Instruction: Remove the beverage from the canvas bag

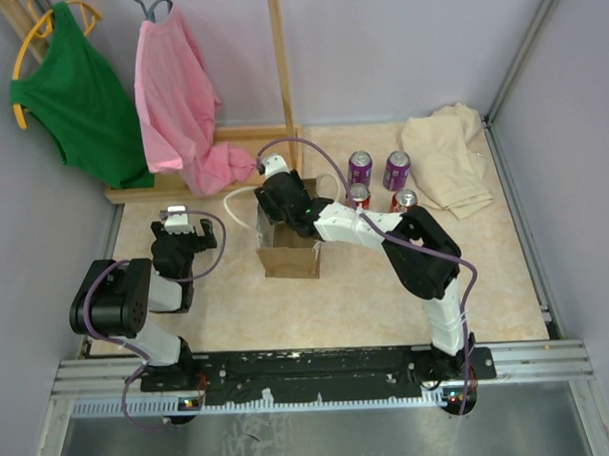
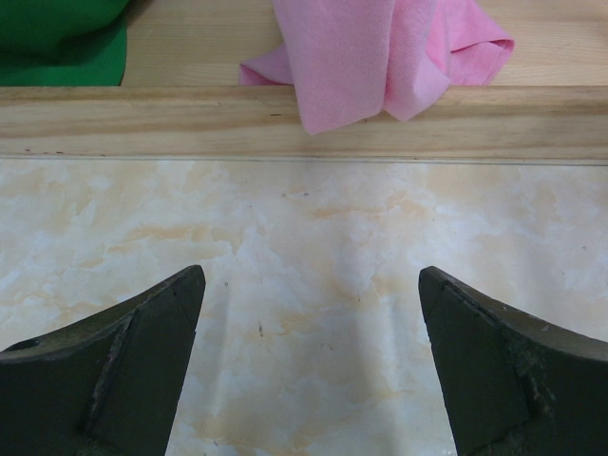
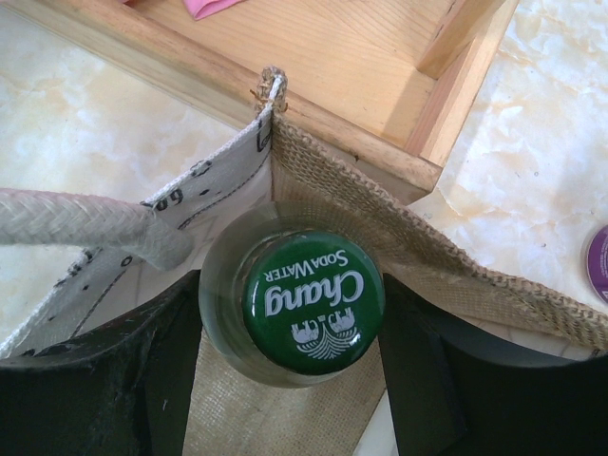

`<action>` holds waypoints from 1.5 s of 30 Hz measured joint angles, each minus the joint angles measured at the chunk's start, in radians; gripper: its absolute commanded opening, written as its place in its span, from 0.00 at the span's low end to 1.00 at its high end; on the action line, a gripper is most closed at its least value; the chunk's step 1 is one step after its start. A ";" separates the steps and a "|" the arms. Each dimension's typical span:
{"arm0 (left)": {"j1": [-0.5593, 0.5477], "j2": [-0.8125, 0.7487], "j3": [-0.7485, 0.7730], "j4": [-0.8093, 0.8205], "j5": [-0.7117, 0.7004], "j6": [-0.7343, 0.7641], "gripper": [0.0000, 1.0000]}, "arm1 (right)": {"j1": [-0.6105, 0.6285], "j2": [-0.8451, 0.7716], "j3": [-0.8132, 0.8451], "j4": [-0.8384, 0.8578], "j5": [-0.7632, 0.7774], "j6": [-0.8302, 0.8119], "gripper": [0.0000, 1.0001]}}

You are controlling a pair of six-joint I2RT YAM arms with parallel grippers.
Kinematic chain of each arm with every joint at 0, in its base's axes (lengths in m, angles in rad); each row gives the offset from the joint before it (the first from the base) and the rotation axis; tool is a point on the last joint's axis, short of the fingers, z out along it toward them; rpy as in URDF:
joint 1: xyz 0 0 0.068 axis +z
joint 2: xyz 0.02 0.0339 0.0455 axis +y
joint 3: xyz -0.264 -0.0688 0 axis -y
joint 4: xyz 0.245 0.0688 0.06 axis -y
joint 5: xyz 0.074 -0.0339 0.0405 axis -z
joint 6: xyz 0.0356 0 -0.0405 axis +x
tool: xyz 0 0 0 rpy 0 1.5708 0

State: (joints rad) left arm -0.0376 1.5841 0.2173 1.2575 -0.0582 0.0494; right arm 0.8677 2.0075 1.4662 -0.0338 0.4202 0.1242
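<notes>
The canvas bag (image 1: 290, 253) stands open at mid table, tan burlap (image 3: 427, 256) with a white loop handle (image 3: 76, 223). Inside it a glass bottle of soda water with a green cap (image 3: 313, 302) stands upright. My right gripper (image 1: 284, 204) reaches down into the bag; in the right wrist view (image 3: 290, 285) its dark fingers press against both sides of the bottle just below the cap. My left gripper (image 1: 176, 220) hovers over bare table to the left of the bag; in the left wrist view (image 2: 312, 275) its jaws are wide apart and empty.
Two purple cans (image 1: 359, 167) (image 1: 397, 170) and two more cans (image 1: 358, 194) (image 1: 405, 198) stand right of the bag. A cream cloth (image 1: 447, 158) lies at the back right. A wooden rack (image 1: 231, 135) with a pink shirt (image 1: 185, 102) and a green shirt (image 1: 80, 96) stands behind.
</notes>
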 measured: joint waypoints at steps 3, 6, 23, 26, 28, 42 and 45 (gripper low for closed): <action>0.000 0.000 0.000 0.000 0.000 0.000 1.00 | 0.000 -0.002 0.000 0.001 -0.009 -0.013 0.00; 0.000 0.000 0.000 0.000 0.000 0.000 1.00 | -0.002 -0.005 0.000 -0.003 -0.021 -0.026 0.00; 0.000 0.000 0.000 0.000 0.000 0.000 1.00 | -0.006 -0.151 -0.021 -0.053 -0.045 -0.050 0.00; 0.000 0.000 0.000 0.000 0.000 0.000 1.00 | -0.006 -0.204 -0.049 -0.037 -0.045 -0.052 0.00; 0.000 0.000 0.000 0.000 0.000 0.000 1.00 | -0.006 -0.223 -0.054 -0.034 -0.045 -0.054 0.00; 0.000 0.000 0.000 0.000 0.000 0.000 1.00 | -0.006 -0.472 -0.056 -0.053 -0.014 -0.154 0.00; 0.000 0.000 0.000 0.000 0.000 0.000 1.00 | -0.006 -0.585 -0.076 -0.020 0.029 -0.192 0.00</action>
State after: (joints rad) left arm -0.0376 1.5841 0.2173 1.2575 -0.0582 0.0498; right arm 0.8616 1.4223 1.3899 -0.0536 0.4496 -0.0677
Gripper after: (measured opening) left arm 0.998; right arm 0.649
